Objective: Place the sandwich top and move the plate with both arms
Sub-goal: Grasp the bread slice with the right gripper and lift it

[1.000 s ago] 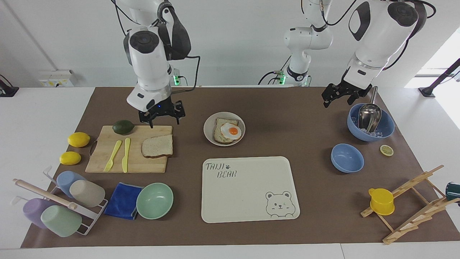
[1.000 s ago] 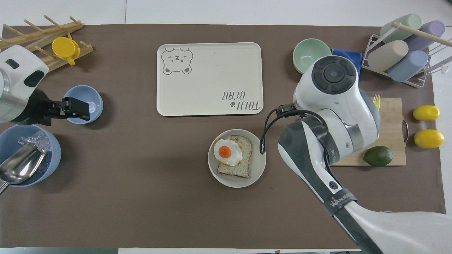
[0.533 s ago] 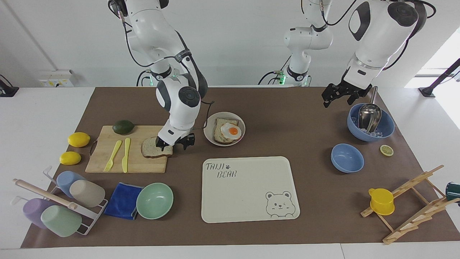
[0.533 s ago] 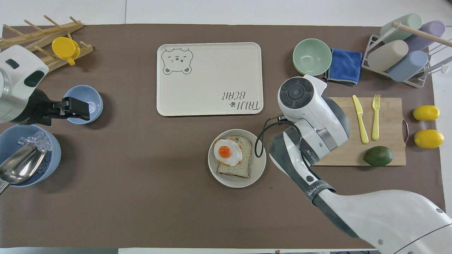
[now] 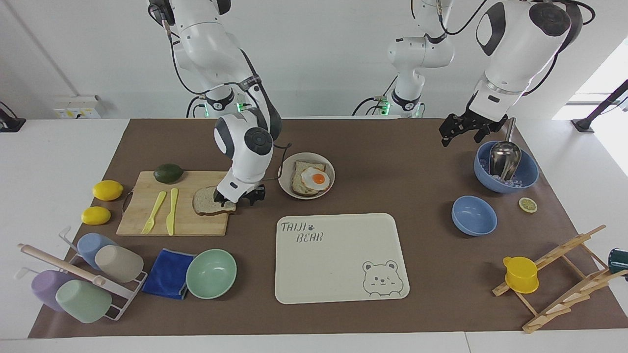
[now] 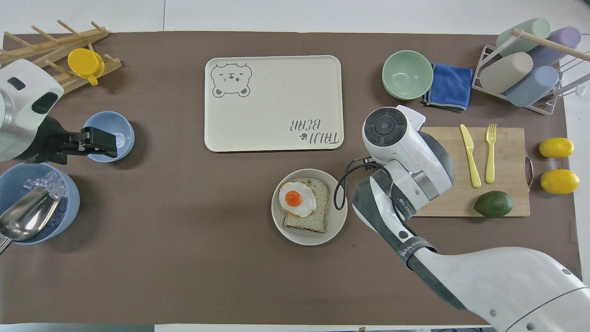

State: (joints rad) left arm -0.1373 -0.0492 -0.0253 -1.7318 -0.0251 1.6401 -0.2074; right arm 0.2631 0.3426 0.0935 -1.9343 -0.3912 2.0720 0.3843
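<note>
The sandwich top, a plain bread slice, lies on the wooden cutting board at its end toward the plate. My right gripper is low at that slice's plate-side edge, fingers apart, one over the bread and one off it. In the overhead view the right arm hides the slice. The plate holds a bread slice with a fried egg; it also shows in the overhead view. My left gripper waits open in the air, over the small blue bowl in the overhead view.
A cream bear tray lies farther from the robots than the plate. The board carries a yellow fork and knife and an avocado. A mint bowl, blue cloth, cup rack, lemons, a blue bowl with scoop and a wooden rack stand around.
My right arm has come down almost straight to the bread slice. The left arm has not moved.
</note>
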